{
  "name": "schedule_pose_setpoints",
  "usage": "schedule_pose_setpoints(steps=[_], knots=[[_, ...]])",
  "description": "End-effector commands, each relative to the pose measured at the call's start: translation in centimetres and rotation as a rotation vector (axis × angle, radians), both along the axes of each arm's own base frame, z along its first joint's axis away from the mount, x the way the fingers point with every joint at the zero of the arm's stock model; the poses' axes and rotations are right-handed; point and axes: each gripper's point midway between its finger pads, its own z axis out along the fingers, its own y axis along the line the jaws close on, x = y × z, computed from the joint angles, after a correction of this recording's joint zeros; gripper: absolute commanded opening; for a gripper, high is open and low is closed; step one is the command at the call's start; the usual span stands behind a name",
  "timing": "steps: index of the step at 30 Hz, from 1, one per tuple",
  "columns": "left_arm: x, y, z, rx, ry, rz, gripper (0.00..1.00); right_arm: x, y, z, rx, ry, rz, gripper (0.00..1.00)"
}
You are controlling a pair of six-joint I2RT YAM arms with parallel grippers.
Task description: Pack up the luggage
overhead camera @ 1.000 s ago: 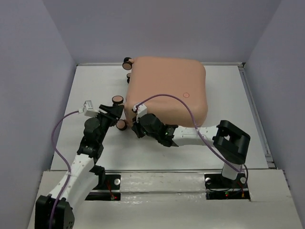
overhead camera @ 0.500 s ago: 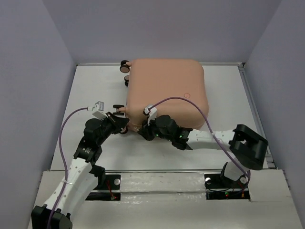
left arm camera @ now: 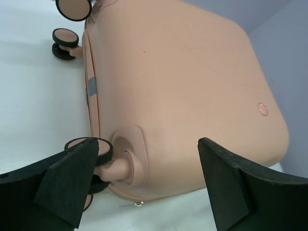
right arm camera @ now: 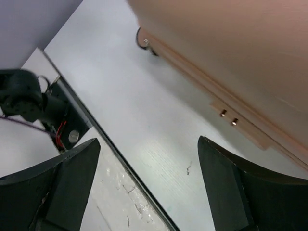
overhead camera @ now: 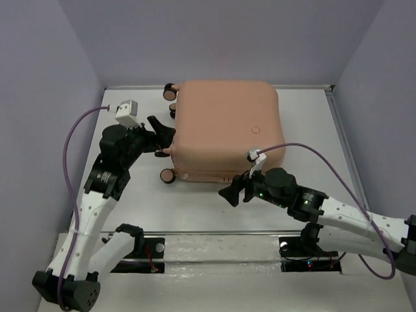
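Note:
The luggage (overhead camera: 227, 130) is a salmon-pink hard-shell suitcase lying shut and flat on the white table (overhead camera: 305, 130). Its caster wheels (overhead camera: 170, 94) stick out on its left side. My left gripper (overhead camera: 161, 138) stands open at that left side and holds nothing. In the left wrist view its fingers (left arm camera: 72, 178) sit either side of the luggage (left arm camera: 183, 86) corner, the left one next to a wheel (left arm camera: 91, 149). My right gripper (overhead camera: 233, 190) is open in front of the suitcase's near edge, apart from it. In the right wrist view the luggage (right arm camera: 231, 57) fills the upper right, with a wheel (right arm camera: 143, 38) showing.
A raised rail (overhead camera: 348, 156) borders the table on the right, and a ledge (overhead camera: 214, 235) with both arm bases runs along the near edge. Purple walls close in the left, back and right. Purple cables (overhead camera: 68, 149) loop off both wrists.
The right gripper went from shut to open and left the suitcase's near-left corner; the left, already partly open, opened wider. The left arm moved farther up the left side, the right drew back toward the near edge. The suitcase now sits squarer.

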Motion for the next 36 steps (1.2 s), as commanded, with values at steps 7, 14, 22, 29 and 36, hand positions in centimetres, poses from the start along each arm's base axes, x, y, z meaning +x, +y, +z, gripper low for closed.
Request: schedule_pose_setpoints(steps=[7,14,22,29,36], knots=[[3.7,-3.5,-5.1,0.143,0.149,-0.257,0.93,7.9,-15.7,6.9,0.005,-0.114,-0.690,0.86],[2.2,-5.4,-10.1,0.067,0.254,-0.372,0.78,14.6,-21.0,8.3,-0.092,-0.100,-0.914,1.00],[-1.9,-8.0,-13.9,0.056,0.326,-0.455,0.50,21.8,-16.7,4.6,-0.096,0.074,-0.660,1.00],[-7.0,-12.9,-14.6,-0.010,0.328,-0.579,0.33,26.5,-5.0,4.6,0.095,0.184,-0.169,0.97],[-10.5,-16.9,-12.8,-0.115,0.291,-0.707,0.31,32.5,0.3,11.6,0.251,0.145,-0.012,1.00]])
